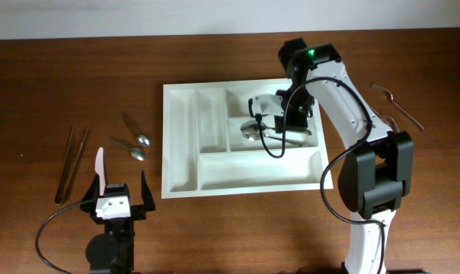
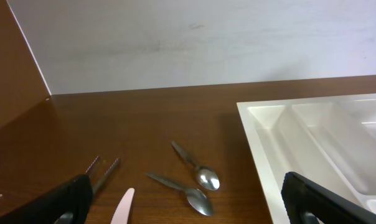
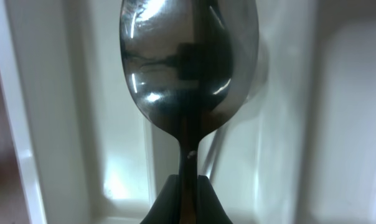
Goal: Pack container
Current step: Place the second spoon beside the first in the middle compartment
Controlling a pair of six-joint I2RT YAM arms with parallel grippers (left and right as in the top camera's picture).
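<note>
The white cutlery tray (image 1: 180, 144) lies mid-table; it also shows in the left wrist view (image 2: 263, 134) and fills the right wrist view (image 3: 63, 124). My right gripper (image 1: 279, 125) hangs over the tray's middle crosswise compartment, shut on the handle of a large metal spoon (image 3: 188, 68), bowl pointing away from the fingers (image 3: 187, 196). A spoon bowl (image 1: 250, 131) shows in that compartment. My left gripper (image 1: 117, 199) is open and empty near the front left, left of the tray.
Two small spoons (image 1: 137, 146) (image 2: 197, 186), a pale knife (image 1: 100, 167) (image 2: 122, 208) and dark tongs (image 1: 71, 161) lie left of the tray. Another metal utensil (image 1: 397, 106) lies at the far right.
</note>
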